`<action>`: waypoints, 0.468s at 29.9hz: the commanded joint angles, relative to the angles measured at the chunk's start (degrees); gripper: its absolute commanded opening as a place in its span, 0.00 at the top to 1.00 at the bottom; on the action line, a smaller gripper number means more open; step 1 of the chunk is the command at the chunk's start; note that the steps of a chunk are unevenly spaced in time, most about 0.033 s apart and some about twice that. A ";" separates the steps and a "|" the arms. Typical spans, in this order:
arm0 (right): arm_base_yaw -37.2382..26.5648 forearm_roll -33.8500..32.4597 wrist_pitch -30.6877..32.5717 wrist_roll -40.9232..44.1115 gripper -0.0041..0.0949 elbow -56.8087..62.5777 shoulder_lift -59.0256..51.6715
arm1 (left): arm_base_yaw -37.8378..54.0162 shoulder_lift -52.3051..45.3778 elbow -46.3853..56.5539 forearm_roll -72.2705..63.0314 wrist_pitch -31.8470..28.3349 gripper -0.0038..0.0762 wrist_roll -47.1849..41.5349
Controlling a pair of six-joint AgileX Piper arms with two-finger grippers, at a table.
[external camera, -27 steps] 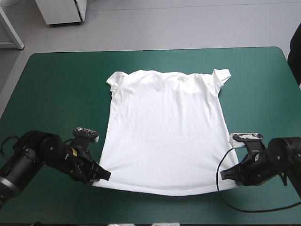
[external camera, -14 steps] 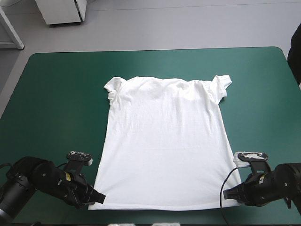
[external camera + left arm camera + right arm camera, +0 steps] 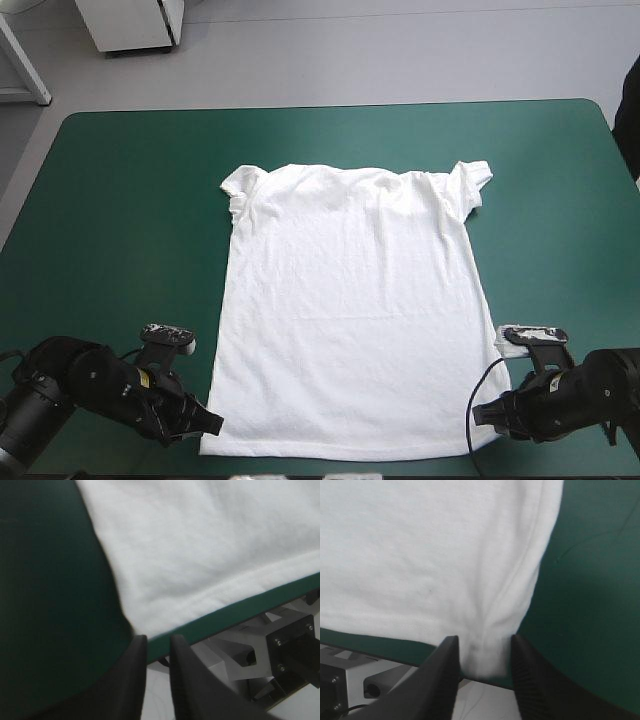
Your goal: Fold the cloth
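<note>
The table (image 3: 110, 220) is lying under the T-shirt (image 3: 350, 300), its teal-green cover showing on every side. The T-shirt is lying spread flat, sleeves away from the robot and hem nearest it. The right jaws are standing partly spread at the T-shirt's right hem corner, with the puckered corner lying between them. The left jaws are standing narrowly parted just off its left hem corner, with no cloth showing between them.
</note>
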 commanded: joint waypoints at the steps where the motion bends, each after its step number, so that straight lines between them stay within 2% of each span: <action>1: 0.02 1.95 0.96 0.00 0.42 -2.63 -0.41 | -0.38 -1.08 -1.18 -2.21 3.68 0.64 -0.33; 3: 0.02 1.95 0.96 0.00 0.37 -4.13 -0.41 | -0.38 -1.46 -1.33 -3.76 3.68 0.56 -0.50; 5: 0.02 1.58 0.96 0.00 0.37 -6.71 -0.41 | -0.38 -1.92 -3.06 -5.85 3.68 0.50 -1.25; 9: 0.02 -2.98 0.96 0.65 0.37 -13.52 0.06 | -0.28 -1.37 -10.89 -4.61 2.75 0.49 -1.63; 14: 0.02 -13.44 -0.68 3.11 0.37 -23.01 4.54 | -0.17 2.91 -22.11 5.02 0.75 0.48 -1.63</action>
